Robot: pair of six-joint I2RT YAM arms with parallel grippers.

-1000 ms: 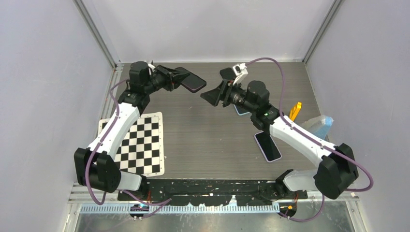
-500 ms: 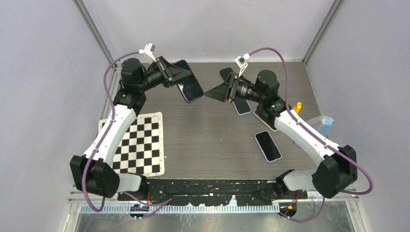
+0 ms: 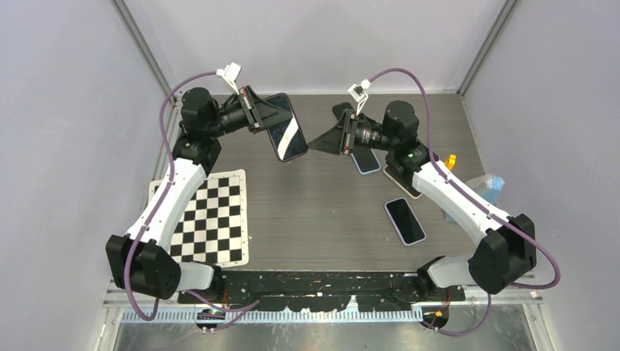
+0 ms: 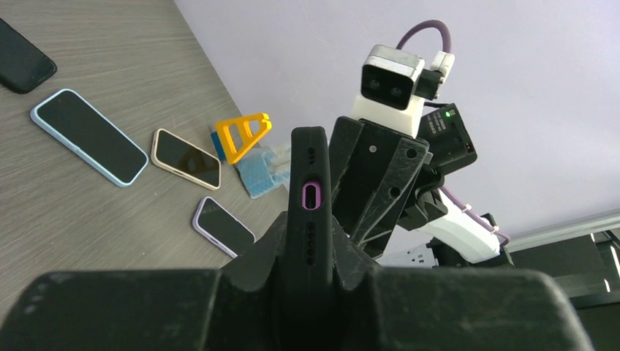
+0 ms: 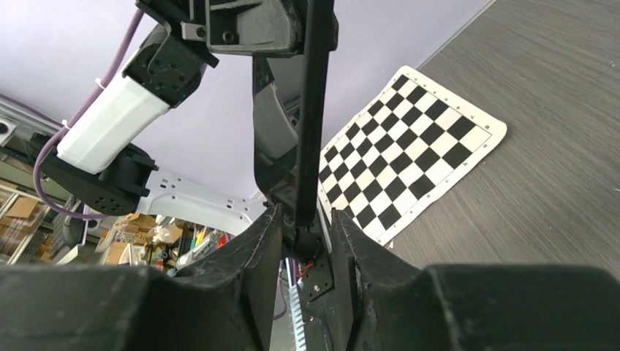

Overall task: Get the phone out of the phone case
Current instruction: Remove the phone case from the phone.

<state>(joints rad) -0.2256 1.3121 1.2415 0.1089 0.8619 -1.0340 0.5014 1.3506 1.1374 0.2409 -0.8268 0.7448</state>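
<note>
Left pincer (image 4: 311, 232) grips phone (image 4: 308, 157); right pincer (image 5: 304, 219) seemingly ajar.

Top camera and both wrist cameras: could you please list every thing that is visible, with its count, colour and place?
cased phone: 1, black, held above the table by the left hand
loose phones: 4, on the table's right half: black phone, blue-edged phone, beige-edged phone, purple-edged phone
stand: 1, yellow, right side, beside the packet
packet: 1, blue, right edge
checkered mat: 1, black and white, near left
table: 1, grey
left arm, right arm: 2, white and black
left hand: black, shut on the cased phone
right hand: black, open, fingers either side of the cased phone's end
</note>
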